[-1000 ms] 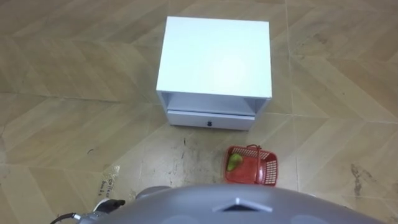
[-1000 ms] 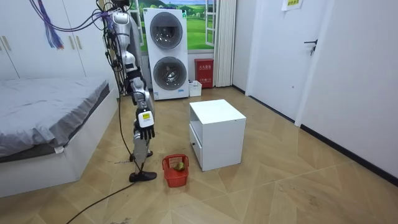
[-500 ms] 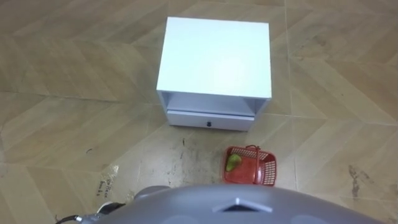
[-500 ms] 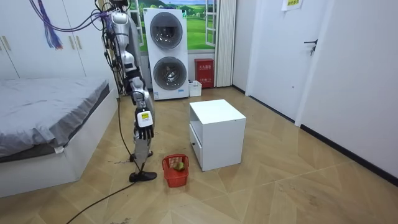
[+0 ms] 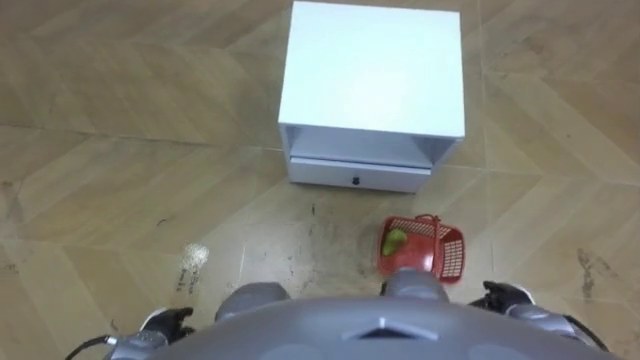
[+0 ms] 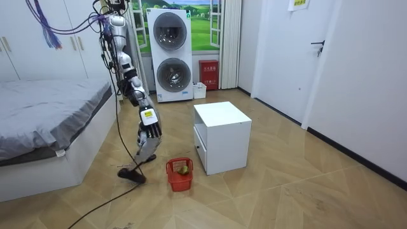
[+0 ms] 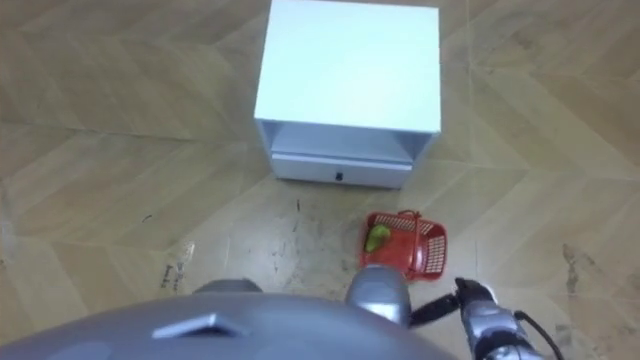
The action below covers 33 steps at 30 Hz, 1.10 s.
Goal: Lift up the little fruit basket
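The red fruit basket stands on the wood floor just in front of the white cabinet's lower right corner, its handle up. A green fruit lies in it at the left end. In the room view the basket is on the floor close by my feet. My right hand hangs at my side, a little right of the basket and above it, touching nothing; in the room view the right hand has relaxed fingers. My left hand shows at the lower left, far from the basket.
The white cabinet with one drawer stands ahead of me. In the room view a bed is behind me, stacked washing machines are against the back wall, and a door is at the room view's right.
The eye view has shifted as I lean and step: one foot is lifted back in the room view. My right hand has come into the eye views. The basket has not moved.
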Available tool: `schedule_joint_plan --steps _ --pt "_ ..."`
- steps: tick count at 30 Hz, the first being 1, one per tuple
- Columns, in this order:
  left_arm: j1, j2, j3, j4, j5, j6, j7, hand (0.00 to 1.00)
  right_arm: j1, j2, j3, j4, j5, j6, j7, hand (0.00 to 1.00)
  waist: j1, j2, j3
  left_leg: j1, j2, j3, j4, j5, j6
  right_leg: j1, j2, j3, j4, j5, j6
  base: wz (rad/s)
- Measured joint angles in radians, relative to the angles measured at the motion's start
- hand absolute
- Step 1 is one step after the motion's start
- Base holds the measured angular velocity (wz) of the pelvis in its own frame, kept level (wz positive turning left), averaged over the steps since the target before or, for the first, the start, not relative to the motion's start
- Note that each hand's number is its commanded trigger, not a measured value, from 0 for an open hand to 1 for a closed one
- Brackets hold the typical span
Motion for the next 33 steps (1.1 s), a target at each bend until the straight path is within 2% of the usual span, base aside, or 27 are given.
schedule_joint_plan --steps 1,3,4,6,7,8,9,10,11,12,13,14,15,16,18,21,22,24,25,26,27,28,29,30,31,32,33 --pt "-0.004 0.001 -0.002 0.001 -0.001 0.000 0.002 0.00 -0.014 -0.001 0.003 -0.001 0.015 -0.005 -0.010 0.00 0.008 -0.001 -0.0005 -0.024 0.000 0.001 0.019 0.000 0.002 0.006 0.001 0.007 0.024 0.003 0.000 0.00" --pt "-0.034 0.007 -0.005 0.004 -0.032 0.000 0.025 0.00 -0.070 -0.001 0.006 -0.021 0.039 -0.015 -0.043 0.00 0.014 -0.018 -0.0109 -0.165 0.002 -0.004 0.118 -0.004 0.010 0.049 -0.001 0.020 -0.010 0.012 -0.003 0.13" --pt "-0.040 0.008 -0.005 0.005 -0.040 0.000 0.034 0.00 -0.089 0.000 0.006 -0.033 0.047 -0.021 -0.050 0.00 0.012 -0.020 -0.0120 -0.208 0.002 -0.007 0.146 -0.004 0.011 0.060 -0.001 0.019 -0.033 0.011 -0.002 0.24" --pt "-0.104 0.015 -0.027 0.038 -0.064 -0.001 0.074 0.00 -0.175 0.000 0.006 -0.055 0.074 -0.066 -0.087 0.00 0.009 -0.031 -0.0065 -0.388 0.005 -0.013 0.274 -0.005 0.014 0.102 0.000 0.020 -0.169 -0.011 0.020 0.20" --pt "-0.129 0.018 -0.039 0.054 -0.075 -0.002 0.086 0.00 -0.196 -0.001 0.005 -0.055 0.078 -0.075 -0.097 0.00 0.010 -0.031 -0.0047 -0.436 0.009 -0.013 0.314 -0.005 0.014 0.108 0.001 0.020 -0.199 -0.079 0.041 0.10" --pt "-0.169 0.019 -0.056 0.080 -0.099 -0.002 0.106 0.00 -0.253 0.000 0.003 -0.059 0.085 -0.085 -0.123 0.00 0.014 -0.029 0.0028 -0.518 0.020 -0.014 0.384 -0.006 0.014 0.091 0.006 0.017 -0.215 -0.210 0.051 0.13" --pt "-0.191 0.020 -0.087 0.099 -0.122 -0.005 0.123 0.00 -0.288 0.002 0.005 -0.069 0.086 -0.090 -0.150 0.00 0.019 -0.025 0.0044 -0.584 0.021 -0.022 0.445 -0.006 0.011 0.058 0.004 0.011 -0.183 -0.308 0.044 0.12" --pt "-0.199 0.020 -0.104 0.107 -0.134 -0.007 0.130 0.00 -0.302 0.002 0.005 -0.070 0.090 -0.093 -0.166 0.00 0.019 -0.023 0.0054 -0.613 0.021 -0.029 0.473 -0.009 0.007 0.038 0.001 0.005 -0.153 -0.346 0.034 0.12" --pt "-0.220 0.020 -0.133 0.125 -0.151 -0.012 0.136 0.00 -0.328 0.002 0.004 -0.071 0.100 -0.095 -0.198 0.00 0.022 -0.023 0.0075 -0.668 0.022 -0.039 0.522 -0.019 -0.004 -0.013 -0.003 0.004 -0.080 -0.402 0.026 0.06" --pt "-0.234 0.021 -0.153 0.145 -0.178 -0.020 0.143 0.00 -0.351 0.002 0.004 -0.079 0.101 -0.095 -0.231 0.00 0.028 -0.023 0.0105 -0.721 0.016 -0.050 0.571 -0.028 -0.009 -0.076 -0.011 0.008 0.018 -0.435 0.022 0.05" --pt "-0.240 0.022 -0.163 0.159 -0.187 -0.023 0.146 0.00 -0.360 0.001 0.003 -0.088 0.101 -0.097 -0.247 0.00 0.028 -0.017 0.0108 -0.747 0.010 -0.058 0.595 -0.033 -0.008 -0.109 -0.020 0.007 0.073 -0.442 0.023 0.09" --pt "-0.245 0.025 -0.174 0.170 -0.217 -0.027 0.153 0.00 -0.369 0.002 0.003 -0.108 0.101 -0.105 -0.276 0.00 0.026 -0.020 0.0142 -0.795 -0.003 -0.066 0.646 -0.047 -0.007 -0.174 -0.037 0.012 0.192 -0.444 0.025 0.17" --pt "-0.245 0.030 -0.183 0.184 -0.254 -0.029 0.159 0.00 -0.372 0.002 0.002 -0.119 0.102 -0.121 -0.297 0.00 0.024 -0.029 0.0201 -0.832 -0.006 -0.058 0.701 -0.055 0.004 -0.229 -0.051 0.033 0.308 -0.443 0.025 0.22" --pt "-0.246 0.031 -0.185 0.198 -0.274 -0.033 0.167 0.00 -0.373 0.002 0.001 -0.123 0.101 -0.130 -0.307 0.00 0.022 -0.029 0.0231 -0.852 -0.006 -0.054 0.736 -0.065 0.012 -0.251 -0.056 0.041 0.364 -0.443 0.025 0.31" --pt "-0.246 0.038 -0.227 0.221 -0.332 -0.048 0.201 0.00 -0.375 0.003 -0.012 -0.128 0.106 -0.156 -0.343 0.00 0.011 -0.026 0.0269 -0.938 -0.012 -0.044 0.884 -0.115 0.023 -0.332 -0.079 0.074 0.582 -0.438 0.027 0.33" --pt "-0.247 0.040 -0.274 0.234 -0.388 -0.079 0.245 0.00 -0.375 0.009 -0.036 -0.133 0.121 -0.174 -0.373 0.00 -0.001 -0.016 0.0316 -1.027 -0.020 -0.010 1.042 -0.180 0.028 -0.395 -0.110 0.120 0.801 -0.438 0.027 0.41" --pt "-0.246 0.041 -0.290 0.234 -0.399 -0.087 0.255 0.00 -0.376 0.010 -0.035 -0.134 0.125 -0.174 -0.378 0.00 -0.007 -0.016 0.0315 -1.042 -0.019 0.001 1.067 -0.189 0.025 -0.408 -0.115 0.130 0.839 -0.438 0.027 0.50" --pt "-0.247 0.044 -0.335 0.236 -0.432 -0.113 0.277 0.00 -0.378 0.013 -0.035 -0.152 0.126 -0.174 -0.384 0.00 -0.034 -0.018 0.0320 -1.092 -0.016 0.043 1.141 -0.209 0.013 -0.447 -0.141 0.166 0.959 -0.437 0.028 0.48" --pt "-0.247 0.044 -0.341 0.237 -0.432 -0.118 0.283 0.00 -0.379 0.015 -0.035 -0.156 0.126 -0.174 -0.388 0.00 -0.043 -0.020 0.0330 -1.100 -0.016 0.051 1.156 -0.213 -0.002 -0.455 -0.146 0.178 0.981 -0.437 0.028 0.26" --pt "-0.237 0.043 -0.349 0.235 -0.433 -0.126 0.296 0.00 -0.379 0.021 -0.035 -0.168 0.126 -0.173 -0.391 0.00 -0.050 -0.033 0.0418 -1.115 -0.021 0.045 1.222 -0.227 -0.078 -0.465 -0.165 0.196 1.017 -0.437 0.027 -0.37" --pt "-0.207 0.041 -0.354 0.236 -0.433 -0.129 0.302 0.00 -0.380 0.031 -0.030 -0.193 0.126 -0.173 -0.391 0.00 -0.036 -0.017 0.0337 -1.106 -0.051 -0.059 1.300 -0.295 -0.056 -0.489 -0.176 0.207 1.066 -0.436 0.027 -0.67" --pt "-0.193 0.043 -0.360 0.239 -0.433 -0.130 0.304 0.00 -0.380 0.033 -0.030 -0.211 0.127 -0.173 -0.392 0.00 -0.028 -0.002 0.0276 -1.116 -0.056 -0.064 1.326 -0.311 -0.024 -0.498 -0.178 0.214 1.093 -0.436 0.027 -0.95" --pt "-0.167 0.050 -0.371 0.243 -0.433 -0.134 0.312 0.00 -0.378 0.039 -0.026 -0.235 0.131 -0.174 -0.395 0.00 -0.033 -0.018 0.0337 -1.120 -0.070 -0.057 1.364 -0.331 -0.010 -0.497 -0.203 0.230 1.142 -0.439 0.031 -0.21" --pt "-0.162 0.057 -0.382 0.246 -0.434 -0.137 0.325 0.00 -0.360 0.042 -0.026 -0.253 0.130 -0.174 -0.396 0.00 -0.066 -0.031 0.0309 -1.126 -0.074 -0.049 1.385 -0.339 -0.004 -0.475 -0.230 0.225 1.166 -0.440 0.033 0.19" --pt "-0.162 0.060 -0.398 0.247 -0.435 -0.141 0.331 0.00 -0.349 0.041 -0.027 -0.264 0.130 -0.174 -0.398 0.00 -0.079 -0.036 0.0313 -1.127 -0.068 -0.044 1.392 -0.341 0.000 -0.469 -0.231 0.223 1.176 -0.439 0.034 0.63" --pt "-0.157 0.057 -0.417 0.246 -0.432 -0.152 0.339 0.00 -0.337 0.038 -0.030 -0.275 0.128 -0.175 -0.401 0.00 -0.090 -0.050 0.0269 -1.126 -0.055 -0.031 1.402 -0.345 0.004 -0.468 -0.226 0.233 1.195 -0.438 0.034 0.28" --pt "-0.144 0.045 -0.418 0.242 -0.432 -0.162 0.339 0.00 -0.338 0.036 -0.031 -0.277 0.128 -0.176 -0.400 0.00 -0.095 -0.049 0.0272 -1.121 -0.049 -0.027 1.411 -0.353 -0.005 -0.469 -0.222 0.245 1.206 -0.438 0.034 0.07"
